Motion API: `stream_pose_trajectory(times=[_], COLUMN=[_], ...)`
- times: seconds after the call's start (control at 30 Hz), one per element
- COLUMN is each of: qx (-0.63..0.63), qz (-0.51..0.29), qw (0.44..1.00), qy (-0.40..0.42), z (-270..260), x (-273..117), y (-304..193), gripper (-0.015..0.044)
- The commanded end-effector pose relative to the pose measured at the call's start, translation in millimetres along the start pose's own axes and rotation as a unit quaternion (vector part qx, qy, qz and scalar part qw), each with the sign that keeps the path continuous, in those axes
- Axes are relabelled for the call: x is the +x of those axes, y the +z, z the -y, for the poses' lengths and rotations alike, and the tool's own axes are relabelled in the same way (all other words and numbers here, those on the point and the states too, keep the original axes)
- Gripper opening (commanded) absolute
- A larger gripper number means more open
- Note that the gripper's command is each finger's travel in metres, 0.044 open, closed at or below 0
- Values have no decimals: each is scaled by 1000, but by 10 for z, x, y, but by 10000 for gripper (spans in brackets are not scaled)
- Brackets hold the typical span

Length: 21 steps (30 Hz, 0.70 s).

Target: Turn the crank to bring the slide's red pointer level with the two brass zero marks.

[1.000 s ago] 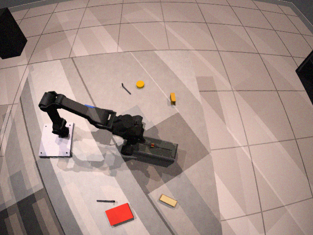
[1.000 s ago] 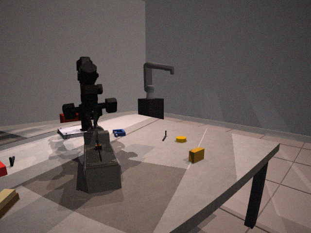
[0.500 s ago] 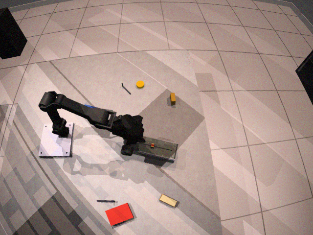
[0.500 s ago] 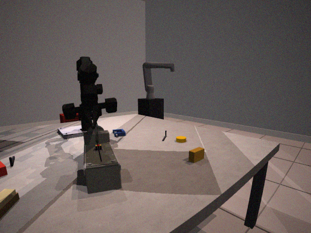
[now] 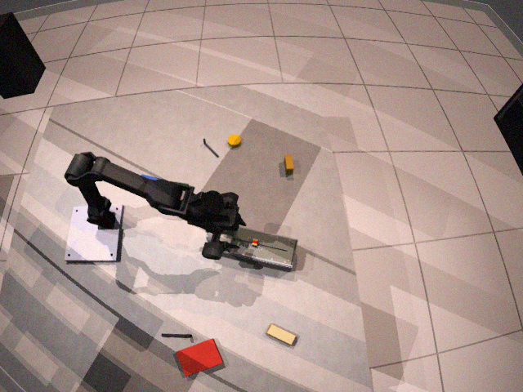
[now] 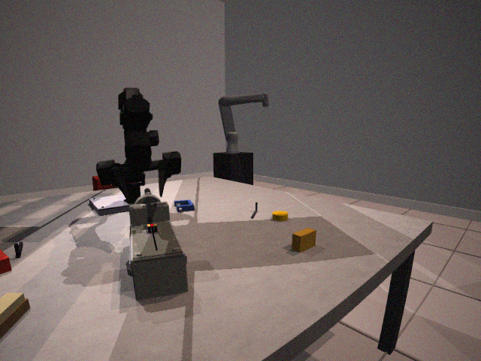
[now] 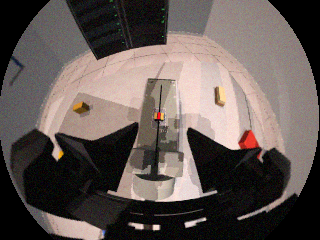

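Wrist view — gripper (image 5: 236, 236) (image 6: 143, 194) (image 7: 163, 128) open — nothing held.

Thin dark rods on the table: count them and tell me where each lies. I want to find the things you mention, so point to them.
2. One rod (image 5: 211, 149) (image 6: 254, 213) lies beside the yellow disc (image 5: 234, 140) (image 6: 279, 216) (image 7: 61, 154); another rod (image 5: 176, 336) (image 6: 18, 250) lies near the red block (image 5: 199, 358) (image 6: 4, 262) (image 7: 248, 140). The arm (image 5: 127, 177) (image 6: 136, 138) could hide more.

The site is a robotics lab or workshop. Indicators: a second robot arm (image 6: 228, 120) mounted on a black pedestal (image 6: 233, 168), tall dark equipment racks (image 7: 121, 22) bearing rows of small green lights, a tiled floor (image 5: 405, 105) (image 6: 439, 268), and plain grey walls (image 6: 349, 97).
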<state>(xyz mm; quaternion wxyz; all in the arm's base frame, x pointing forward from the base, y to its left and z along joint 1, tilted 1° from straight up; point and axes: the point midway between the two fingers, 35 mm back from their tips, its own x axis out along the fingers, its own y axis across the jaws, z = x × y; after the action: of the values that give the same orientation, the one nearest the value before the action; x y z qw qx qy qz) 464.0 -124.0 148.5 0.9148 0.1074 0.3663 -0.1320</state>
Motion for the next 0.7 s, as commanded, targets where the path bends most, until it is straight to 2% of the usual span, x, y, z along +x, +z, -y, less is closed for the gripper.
stream_pose_trajectory(times=[0.0, 0.07, 0.6, 0.67], qx=[0, 0, 0, 0], qz=[0, 0, 0, 0], qw=[1000, 1000, 1000, 1000], qy=[-1, -1, -1, -1], z=[2, 2, 2, 2], x=[0, 0, 0, 0], y=[0, 0, 0, 0], gripper=[420, 440, 20, 0])
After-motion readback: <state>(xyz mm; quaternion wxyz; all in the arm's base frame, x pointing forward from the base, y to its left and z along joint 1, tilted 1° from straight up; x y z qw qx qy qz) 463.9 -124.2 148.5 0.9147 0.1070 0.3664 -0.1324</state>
